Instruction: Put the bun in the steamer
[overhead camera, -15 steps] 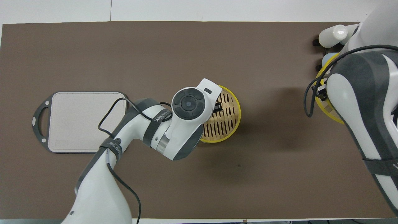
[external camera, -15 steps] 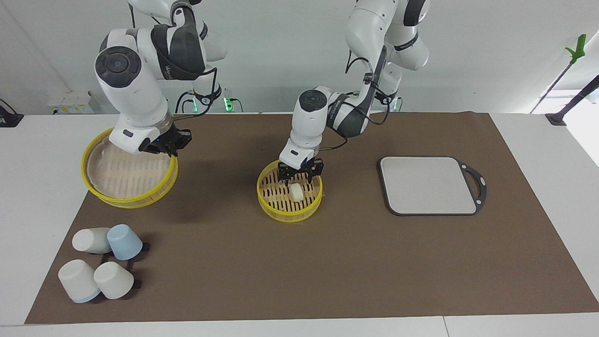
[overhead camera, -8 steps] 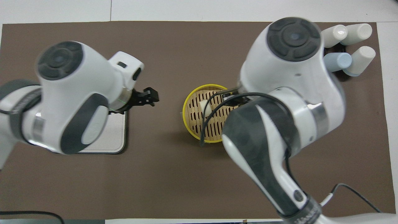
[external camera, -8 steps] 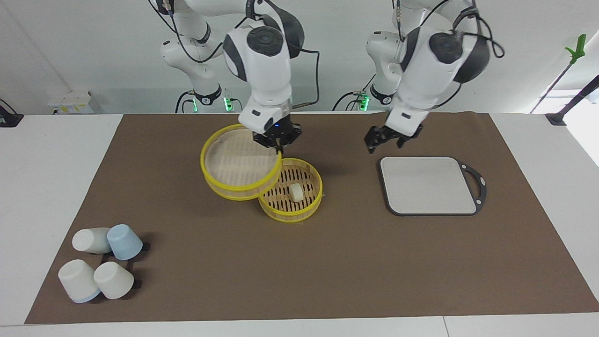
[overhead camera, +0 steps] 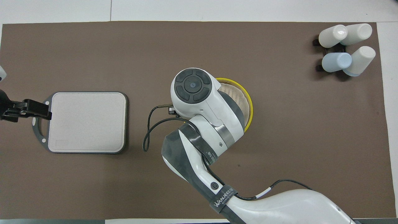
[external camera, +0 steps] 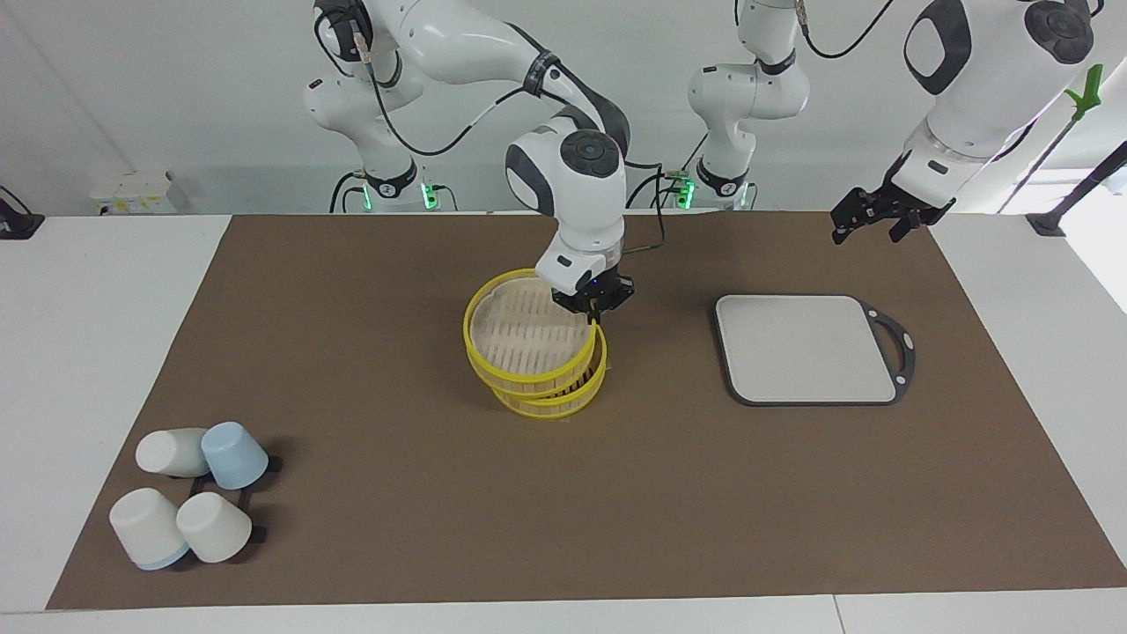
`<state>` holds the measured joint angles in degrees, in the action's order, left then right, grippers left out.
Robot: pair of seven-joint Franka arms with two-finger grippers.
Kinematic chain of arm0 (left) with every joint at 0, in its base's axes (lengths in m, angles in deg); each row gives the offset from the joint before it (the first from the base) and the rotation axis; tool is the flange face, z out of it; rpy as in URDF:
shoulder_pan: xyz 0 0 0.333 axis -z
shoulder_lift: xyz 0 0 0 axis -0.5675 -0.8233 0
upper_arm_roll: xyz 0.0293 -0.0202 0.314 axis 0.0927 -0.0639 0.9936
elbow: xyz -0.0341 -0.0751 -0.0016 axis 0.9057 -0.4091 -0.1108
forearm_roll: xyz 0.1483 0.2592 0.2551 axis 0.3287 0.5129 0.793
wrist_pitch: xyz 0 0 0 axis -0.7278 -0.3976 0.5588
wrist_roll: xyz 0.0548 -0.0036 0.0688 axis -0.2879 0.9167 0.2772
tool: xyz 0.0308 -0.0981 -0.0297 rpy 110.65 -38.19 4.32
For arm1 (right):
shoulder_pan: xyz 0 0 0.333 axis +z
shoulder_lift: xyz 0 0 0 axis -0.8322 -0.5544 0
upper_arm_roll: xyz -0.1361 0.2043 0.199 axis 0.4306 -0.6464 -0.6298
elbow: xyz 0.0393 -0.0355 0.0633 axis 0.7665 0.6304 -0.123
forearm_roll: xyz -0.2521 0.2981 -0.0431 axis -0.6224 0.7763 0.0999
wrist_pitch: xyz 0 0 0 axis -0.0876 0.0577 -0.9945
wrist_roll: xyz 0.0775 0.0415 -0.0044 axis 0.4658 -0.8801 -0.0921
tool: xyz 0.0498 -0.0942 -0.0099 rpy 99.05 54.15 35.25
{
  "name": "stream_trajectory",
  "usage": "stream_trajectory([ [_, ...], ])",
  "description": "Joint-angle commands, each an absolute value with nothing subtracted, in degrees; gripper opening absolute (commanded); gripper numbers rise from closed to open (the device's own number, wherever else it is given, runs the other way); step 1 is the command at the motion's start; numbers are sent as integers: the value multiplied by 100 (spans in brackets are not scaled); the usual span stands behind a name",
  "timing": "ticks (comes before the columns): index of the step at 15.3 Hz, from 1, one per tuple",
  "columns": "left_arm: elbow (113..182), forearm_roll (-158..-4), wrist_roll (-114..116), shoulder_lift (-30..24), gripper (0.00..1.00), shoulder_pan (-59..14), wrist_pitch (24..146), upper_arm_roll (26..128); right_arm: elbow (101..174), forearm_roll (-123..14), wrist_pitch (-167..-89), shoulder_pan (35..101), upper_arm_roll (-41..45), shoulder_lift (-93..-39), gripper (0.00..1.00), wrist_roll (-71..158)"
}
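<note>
The steamer's upper tier (external camera: 519,377), yellow-rimmed with a pale slatted floor, is held slightly tilted just above the lower tier (external camera: 563,407) at mid-mat. My right gripper (external camera: 594,310) is shut on the upper tier's rim, on the side toward the board. The bun is hidden under that upper tier. In the overhead view the right arm's wrist covers most of the steamer (overhead camera: 247,99) and hides its own gripper. My left gripper (external camera: 867,218) hangs open and empty in the air; in the overhead view that gripper (overhead camera: 34,109) lies over the board's handle.
A grey rectangular board (external camera: 806,348) with a dark handle lies toward the left arm's end of the mat. Several white and blue cups (external camera: 189,493) lie on a small rack at the corner toward the right arm's end, farther from the robots.
My right gripper has carried the upper tier from beside the lower tier to just above it, covering the bun. My left gripper has risen and drawn back toward its end of the table.
</note>
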<state>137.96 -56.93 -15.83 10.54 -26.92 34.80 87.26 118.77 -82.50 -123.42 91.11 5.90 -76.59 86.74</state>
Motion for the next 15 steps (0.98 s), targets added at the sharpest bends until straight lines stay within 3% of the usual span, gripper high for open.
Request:
stream_trajectory([
  [1, 13517, -5561, -1693, 1024, 100, -2728, 3119, 8682, 12194, -8212, -12766, 9166, 559, -7557, 0, 8842],
  [13, 12690, -5754, -1710, 673, 100, -2667, 2740, 8700, 12668, -8124, -13620, 9201, 550, -7522, 0, 9150],
  [14, 12699, -5754, -1719, 681, 100, -2676, 2766, 8700, 12756, -8124, -13725, 9201, 550, -7487, 12, 9142],
  [15, 12699, -5754, -1719, 682, 100, -2693, 2775, 8691, 12818, -8124, -13779, 9201, 550, -7478, 16, 9142],
])
